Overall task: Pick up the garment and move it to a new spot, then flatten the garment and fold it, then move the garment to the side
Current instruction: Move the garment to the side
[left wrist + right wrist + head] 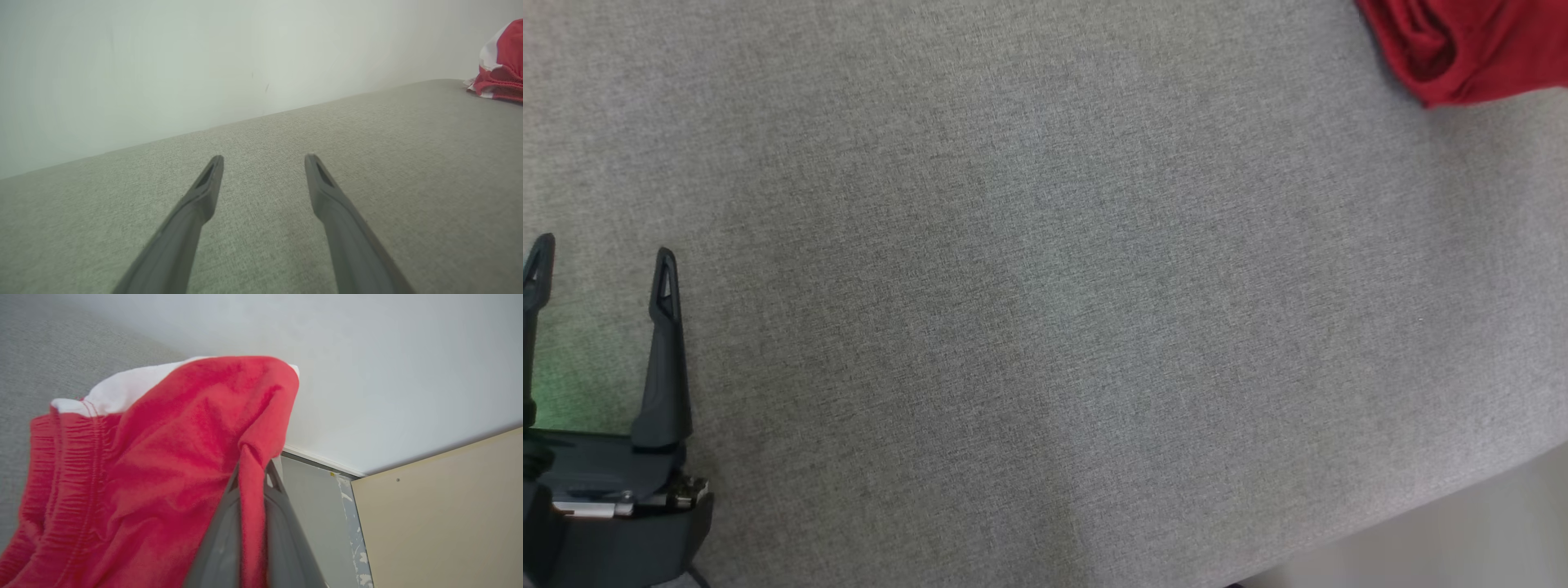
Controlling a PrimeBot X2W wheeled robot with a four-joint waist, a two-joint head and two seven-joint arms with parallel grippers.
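Pick-up step: the right gripper pinches the red garment at the grey top's far right, maybe lifted. The left gripper is wide open. Next, let it go there.

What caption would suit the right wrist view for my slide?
Right end effector shut on a fold of the red garment.

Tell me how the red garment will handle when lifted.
Probably floppy: the red garment drapes in folds from the right gripper, shut on a pinch of it. Likely light, since that pinch holds it up. Its fuzzy surface should resist slipping.
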